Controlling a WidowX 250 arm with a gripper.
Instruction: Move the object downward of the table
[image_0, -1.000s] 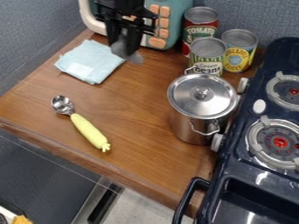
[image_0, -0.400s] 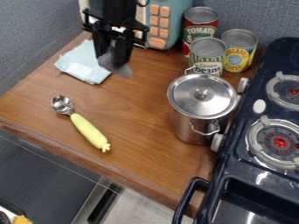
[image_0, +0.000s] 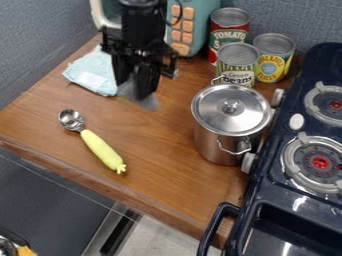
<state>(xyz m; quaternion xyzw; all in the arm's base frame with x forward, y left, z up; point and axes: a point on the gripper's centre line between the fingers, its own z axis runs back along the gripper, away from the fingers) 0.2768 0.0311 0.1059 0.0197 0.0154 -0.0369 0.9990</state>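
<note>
The black gripper (image_0: 139, 85) hangs over the upper left of the wooden table (image_0: 157, 170), partly in front of the light blue cloth (image_0: 92, 74). A blurred grey shape (image_0: 141, 95) shows at its lower end; whether it belongs to the gripper or is held, I cannot tell. On the left of the table lies a metal scoop with a yellow handle (image_0: 101, 150), slanting from its bowl at upper left to its handle end at lower right, below and left of the gripper and apart from it. A lidded silver pot (image_0: 230, 120) stands at the right, beside the stove.
Several cans (image_0: 274, 57) stand behind the pot. A teal toy appliance (image_0: 194, 27) is at the back, behind the arm. The dark blue stove (image_0: 287, 200) borders the table on the right, with its handle (image_0: 212, 227) near the table's front edge.
The gripper has come forward from the back, first slightly left and then right, with the grey shape at its lower end. Cloth, scoop and pot have stayed put.
</note>
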